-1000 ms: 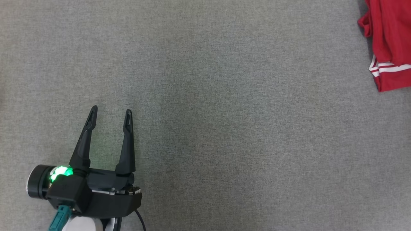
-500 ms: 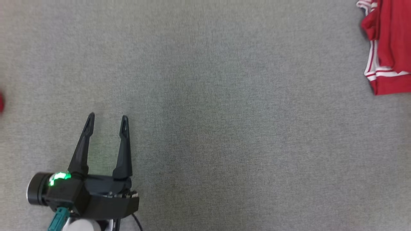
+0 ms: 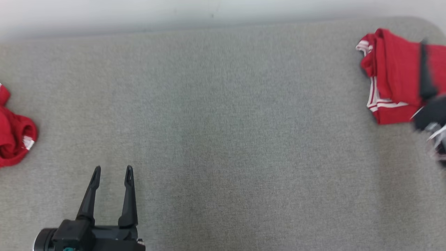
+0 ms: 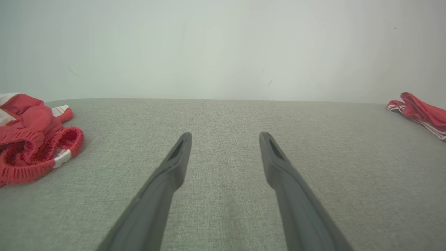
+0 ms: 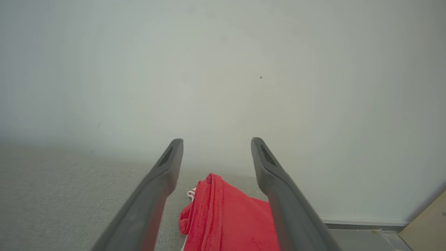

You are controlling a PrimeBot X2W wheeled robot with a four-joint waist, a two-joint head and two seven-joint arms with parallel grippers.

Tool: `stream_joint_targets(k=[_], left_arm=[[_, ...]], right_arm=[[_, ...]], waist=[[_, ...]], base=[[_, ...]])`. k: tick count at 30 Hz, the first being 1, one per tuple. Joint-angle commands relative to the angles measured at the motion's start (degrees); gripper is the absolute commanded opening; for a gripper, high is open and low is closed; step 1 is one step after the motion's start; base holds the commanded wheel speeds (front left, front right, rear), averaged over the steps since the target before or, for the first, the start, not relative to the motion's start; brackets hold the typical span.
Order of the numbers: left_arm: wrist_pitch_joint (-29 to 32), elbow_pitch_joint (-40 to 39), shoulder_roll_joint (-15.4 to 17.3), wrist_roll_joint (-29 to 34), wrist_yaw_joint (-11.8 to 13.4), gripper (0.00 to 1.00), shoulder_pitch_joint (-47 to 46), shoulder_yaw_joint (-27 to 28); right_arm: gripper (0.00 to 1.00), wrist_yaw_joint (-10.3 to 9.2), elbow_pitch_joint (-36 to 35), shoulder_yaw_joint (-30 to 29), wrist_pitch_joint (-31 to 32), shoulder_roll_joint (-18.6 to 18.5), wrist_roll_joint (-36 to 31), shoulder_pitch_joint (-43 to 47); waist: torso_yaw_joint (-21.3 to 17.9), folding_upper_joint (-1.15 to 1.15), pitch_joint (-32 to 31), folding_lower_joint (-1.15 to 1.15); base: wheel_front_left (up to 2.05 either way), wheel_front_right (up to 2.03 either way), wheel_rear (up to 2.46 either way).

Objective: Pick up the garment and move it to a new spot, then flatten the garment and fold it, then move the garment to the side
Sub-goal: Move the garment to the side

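Folded red garment (image 3: 393, 69) lies at the far right of the gray cloth-covered table (image 3: 223, 139), with both grippers spread wide.

The garment, trimmed with white stripes, sits folded near the table's rounded far right corner, close to the pale wall (image 3: 139, 14). The right gripper (image 5: 216, 142) hangs over it, its two dark fingers wide apart and nothing clamped between them. In the right wrist view the red cloth shows below and between the fingers. In the head view that gripper is blurred, one finger crossing the cloth. The left gripper (image 3: 113, 171) is at the near left, fingers also wide and empty, above bare table. A crumpled red garment (image 3: 14, 139) with white trim lies at the table's left edge, well apart from the folded one.
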Motion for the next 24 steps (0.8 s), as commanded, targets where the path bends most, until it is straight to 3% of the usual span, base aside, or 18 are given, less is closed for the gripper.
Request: stream_joint_targets(k=[1,13,24], left_arm=[[-0.08,0.51,-0.02,-0.99,0.26,1.0,1.12,0.24],[-0.08,1.4,-0.05,-0.88,0.24,1.0,5.31,1.37],[-0.08,2.83,-0.04,-0.61,0.02,1.0,6.34,1.03]], right_arm=[[1.0,0.02,-1.88,-0.19,-0.07,1.7,-0.93,2.82],[1.0,0.02,-16.58,-3.02,-0.08,12.89,-2.71,23.36],[1.0,0.02,-26.74,-9.23,-0.08,23.19,-4.69,40.4]], waist=[[0.45,0.01,-4.26,0.02],[2.1,0.01,-8.8,0.02],[3.59,0.01,-11.71,0.02]], base=[[0.0,0.0,0.0],[0.0,0.0,0.0],[0.0,0.0,0.0]])
